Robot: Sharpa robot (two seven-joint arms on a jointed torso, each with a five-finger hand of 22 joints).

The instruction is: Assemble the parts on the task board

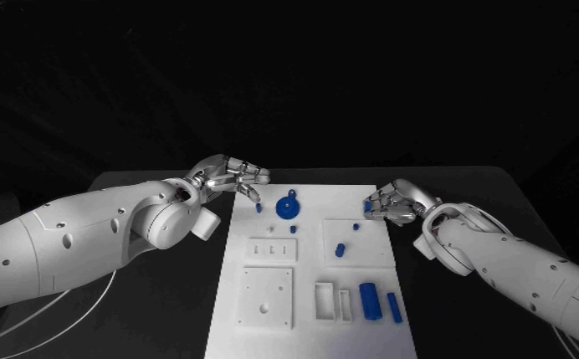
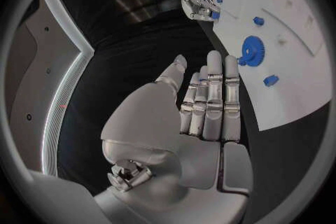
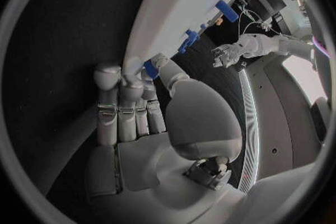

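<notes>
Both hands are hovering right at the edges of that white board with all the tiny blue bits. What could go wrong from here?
The right hand sits at the task board's edge, fingertips on a small blue part; it might slip out or get pushed off the edge. The left hand is open close to the blue gear and a small peg, so a careless reach could knock them. Either hand could also nudge the whole board.

Black desk (image 1: 145, 185) is carrying one item directly: the white task board (image 1: 309, 338), lying flat at the middle, its long side running from the near edge toward the far edge. Bare black surface is showing on both sides of the board. A white cable (image 1: 75, 313) is trailing over the desk's near left part.
</notes>
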